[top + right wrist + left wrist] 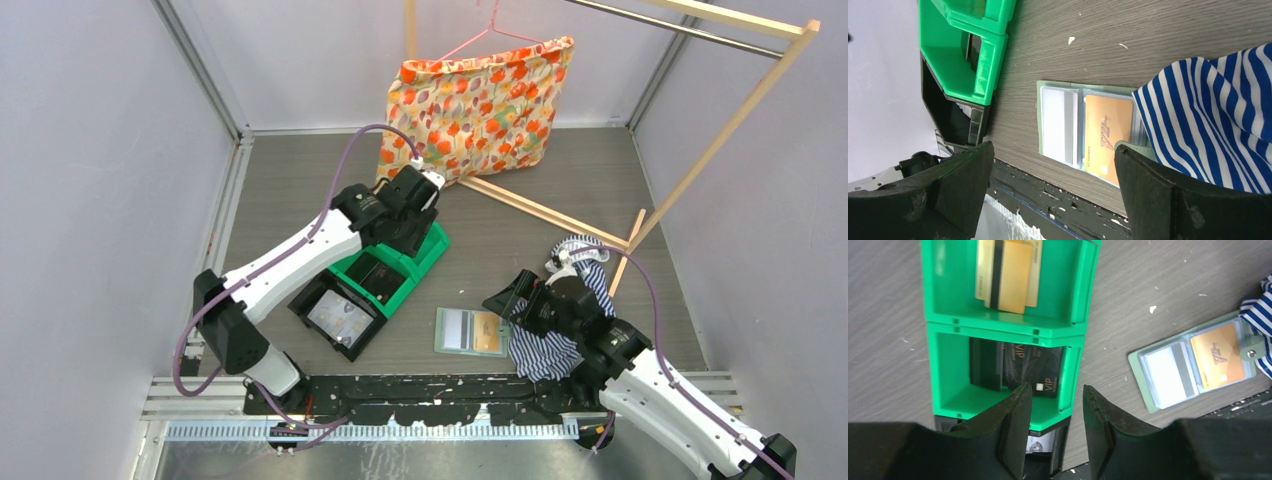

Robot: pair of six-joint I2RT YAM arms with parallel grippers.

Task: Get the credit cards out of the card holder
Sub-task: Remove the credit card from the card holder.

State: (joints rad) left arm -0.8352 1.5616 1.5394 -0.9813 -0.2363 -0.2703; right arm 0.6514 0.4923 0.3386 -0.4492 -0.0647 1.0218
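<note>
Seeing my left end effector (1055, 390) half-spread, empty above the bright green plastic bin (948, 347), I find my right end effector (1053, 147) wide, empty over the open sage-green soft card holder (1039, 120) on the wood-grain counter (1148, 30), with a greyish-white plastic credit card (1055, 122) and a tan-gold plastic credit card (1108, 137) in its slots.

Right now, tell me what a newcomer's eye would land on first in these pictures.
The orange floral fabric hanging at the back is loudest. Next, the bright green bin under the left gripper, gold cards in one compartment, black cards in the next. By the right gripper the card holder lies open, a gold card and a greyish-white card in its slots, a blue striped cloth overlapping its edge.
</note>
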